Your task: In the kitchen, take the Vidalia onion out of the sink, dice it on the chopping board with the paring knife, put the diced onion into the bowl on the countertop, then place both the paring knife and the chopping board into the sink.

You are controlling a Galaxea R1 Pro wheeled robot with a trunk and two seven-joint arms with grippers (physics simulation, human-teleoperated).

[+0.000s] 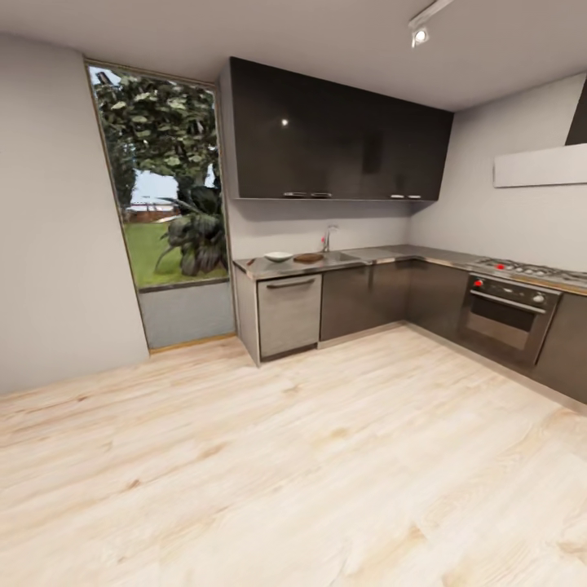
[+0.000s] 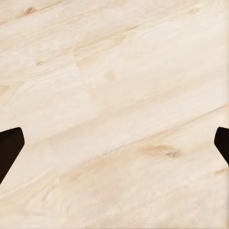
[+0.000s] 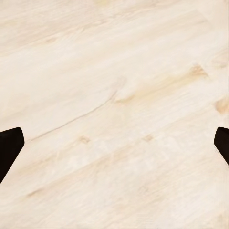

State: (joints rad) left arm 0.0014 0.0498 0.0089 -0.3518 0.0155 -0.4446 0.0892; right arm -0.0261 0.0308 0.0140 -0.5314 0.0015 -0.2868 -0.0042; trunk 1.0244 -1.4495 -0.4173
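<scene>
Far across the room the grey countertop (image 1: 269, 268) carries the white bowl (image 1: 278, 256) and, just to its right, the dark brown chopping board (image 1: 308, 258). Beyond the board lies the sink (image 1: 341, 257) with its chrome tap (image 1: 328, 238). The onion and the paring knife are too small or hidden to make out at this distance. My left gripper (image 2: 114, 148) hangs open over bare wooden floor, its dark fingertips (image 2: 9, 145) wide apart. My right gripper (image 3: 114, 148) is likewise open above the floor with nothing between its fingertips (image 3: 9, 145).
Light wooden floor (image 1: 310, 456) stretches between me and the L-shaped kitchen. A dishwasher front (image 1: 289, 314) sits under the bowl, an oven (image 1: 505, 314) and hob stand at the right, dark wall cabinets (image 1: 334, 147) hang above, and a tall window (image 1: 159, 179) is at the left.
</scene>
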